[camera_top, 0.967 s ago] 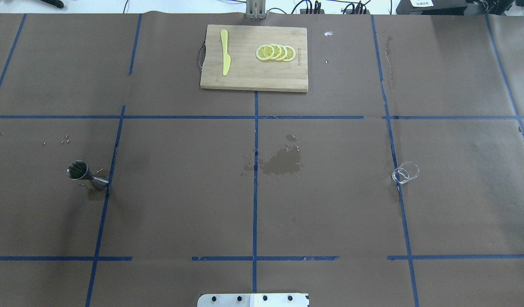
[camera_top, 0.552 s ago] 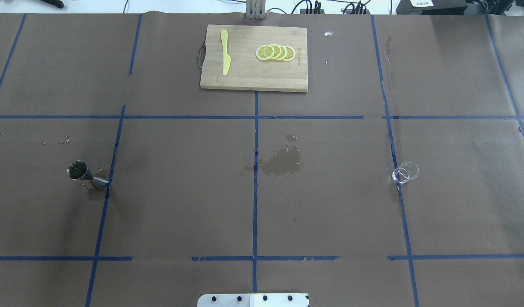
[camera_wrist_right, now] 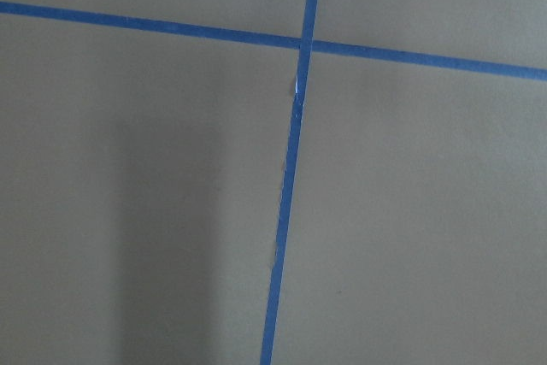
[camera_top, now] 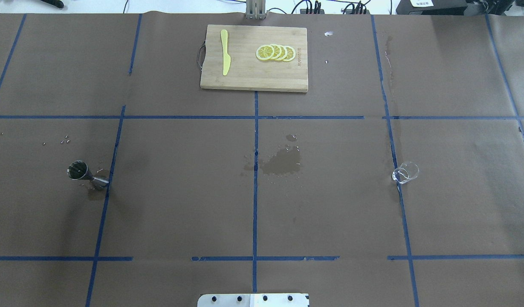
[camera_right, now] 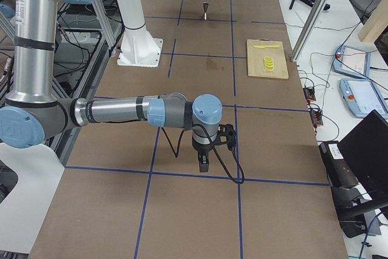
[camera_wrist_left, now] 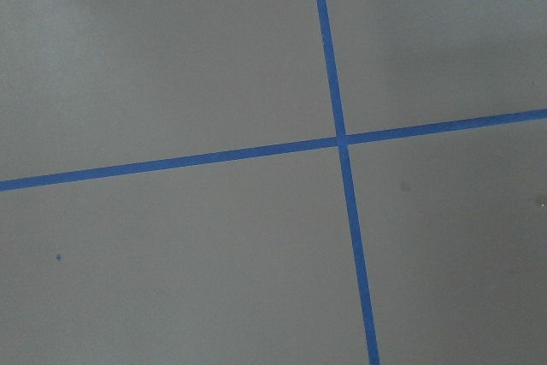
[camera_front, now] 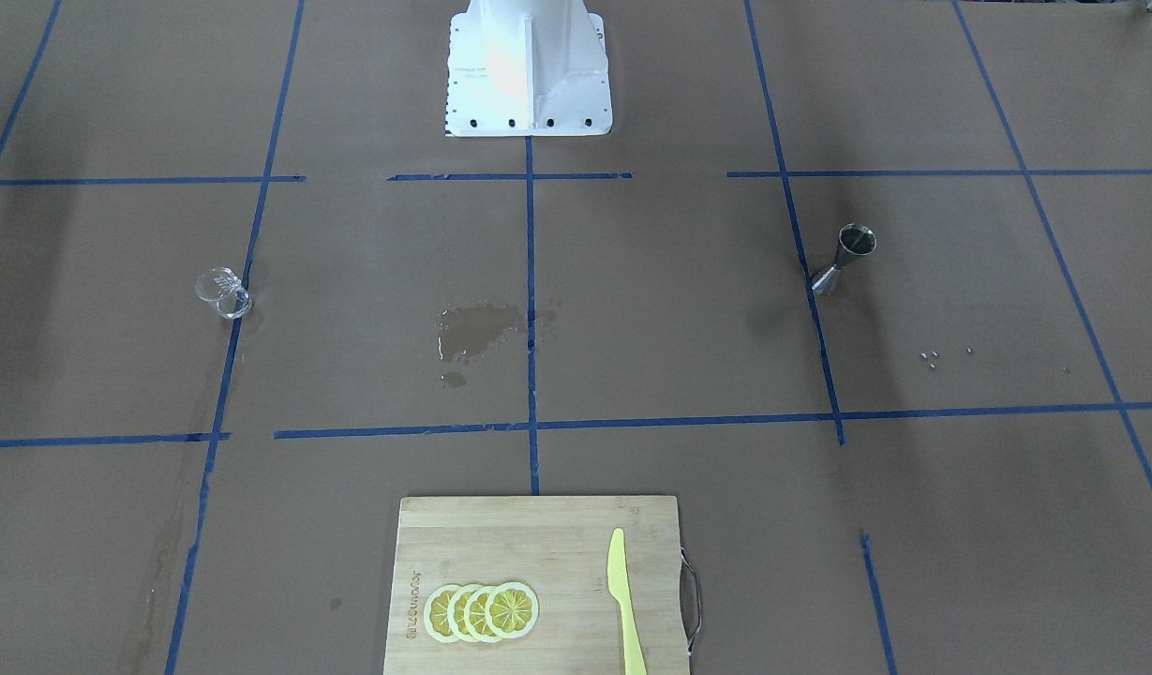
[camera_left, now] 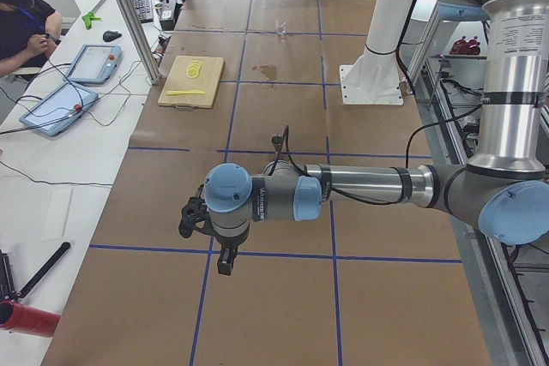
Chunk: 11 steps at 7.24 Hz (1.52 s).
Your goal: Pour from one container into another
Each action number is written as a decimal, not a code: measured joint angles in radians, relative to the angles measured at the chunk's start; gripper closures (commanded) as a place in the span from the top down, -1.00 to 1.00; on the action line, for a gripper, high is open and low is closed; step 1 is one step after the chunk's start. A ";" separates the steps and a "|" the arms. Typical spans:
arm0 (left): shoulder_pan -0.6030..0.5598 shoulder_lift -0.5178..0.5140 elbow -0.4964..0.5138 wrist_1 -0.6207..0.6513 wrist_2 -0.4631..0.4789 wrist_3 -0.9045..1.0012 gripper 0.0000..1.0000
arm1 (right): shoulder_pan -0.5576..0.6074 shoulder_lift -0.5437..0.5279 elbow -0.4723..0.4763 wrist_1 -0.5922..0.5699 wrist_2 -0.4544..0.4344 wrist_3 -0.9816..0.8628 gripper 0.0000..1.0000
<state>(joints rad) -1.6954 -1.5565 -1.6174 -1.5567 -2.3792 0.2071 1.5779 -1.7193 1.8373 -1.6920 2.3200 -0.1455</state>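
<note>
Fingers of both grippers are open: the left gripper (camera_left: 225, 255) and right gripper (camera_right: 205, 161) show only in the side views, each hanging over bare brown paper at opposite ends of the table, and both wrist cameras see nothing but paper and blue tape.

From overhead, the jigger (camera_top: 86, 175) stands upright at about 9 o'clock on the table, its base touching a tape line (camera_top: 105, 202) with a damp patch around it. The cup (camera_top: 405, 172) sits at about 3 o'clock, well apart from the jigger, also on a tape line. Between them, near centre, lies a wet stain (camera_top: 282, 162). At 12 o'clock a cutting board (camera_top: 244, 81) carries a yellow knife (camera_top: 224, 52) and lemon slices (camera_top: 275, 53).

Likely handling: the jigger looks light, rigid and slick, more so if wet; its narrow waist seems the surest grasp, since the cones would squeeze out of closing fingers. Its small base looks tippy, so a sideways nudge could topple it. The cup appears light and thin-walled, easily pushed along the paper; it may need steadying while being filled.
</note>
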 measured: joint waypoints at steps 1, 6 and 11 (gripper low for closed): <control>0.001 0.001 0.000 0.000 0.000 0.000 1.00 | 0.000 -0.005 -0.004 0.014 -0.001 -0.001 1.00; 0.012 0.003 0.000 0.001 -0.001 0.000 1.00 | -0.001 -0.002 -0.046 0.022 0.000 -0.011 1.00; 0.014 0.004 0.000 0.001 0.000 0.000 1.00 | -0.001 0.001 -0.061 0.023 0.001 -0.010 1.00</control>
<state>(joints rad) -1.6816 -1.5529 -1.6175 -1.5560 -2.3796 0.2071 1.5769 -1.7181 1.7764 -1.6694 2.3208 -0.1551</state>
